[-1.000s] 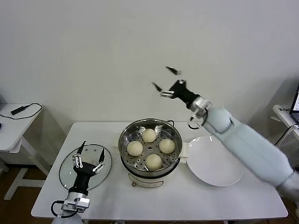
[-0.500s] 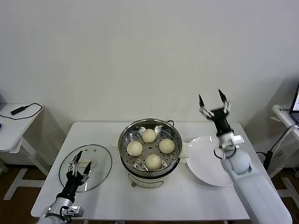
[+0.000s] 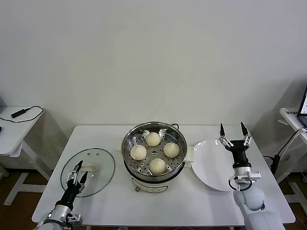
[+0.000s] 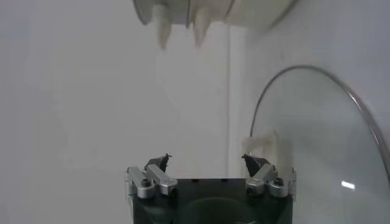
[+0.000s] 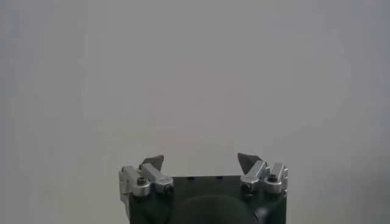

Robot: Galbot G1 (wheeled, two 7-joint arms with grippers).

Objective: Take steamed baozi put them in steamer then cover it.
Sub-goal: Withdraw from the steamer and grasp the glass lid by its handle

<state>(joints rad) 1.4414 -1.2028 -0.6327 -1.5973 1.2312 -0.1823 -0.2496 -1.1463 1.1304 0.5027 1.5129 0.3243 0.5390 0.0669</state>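
Several cream-white steamed baozi (image 3: 153, 139) lie on the perforated tray inside the shiny steel steamer (image 3: 128, 143) at the table's middle; the pot stands uncovered. Its round glass lid (image 3: 98, 165) lies flat on the table to the left. My left gripper (image 3: 77, 171) is open and empty over the lid's near edge; in the left wrist view the gripper (image 4: 207, 161) faces the lid (image 4: 317, 134) and its white handle (image 4: 263, 143). My right gripper (image 3: 232, 126) points upward, open and empty, above the right side of the white plate (image 3: 211, 167). In its own view the right gripper (image 5: 200, 161) faces only blank wall.
The steamer's cream base (image 4: 213, 12) shows ahead of the left gripper. A small side table with a black cable (image 3: 19, 113) stands at the far left. Another desk's edge (image 3: 292, 115) is at the far right.
My right arm swung from high behind the steamer down to the right, beside the plate, fingers now pointing up. My left gripper drew back toward the lid's near edge.
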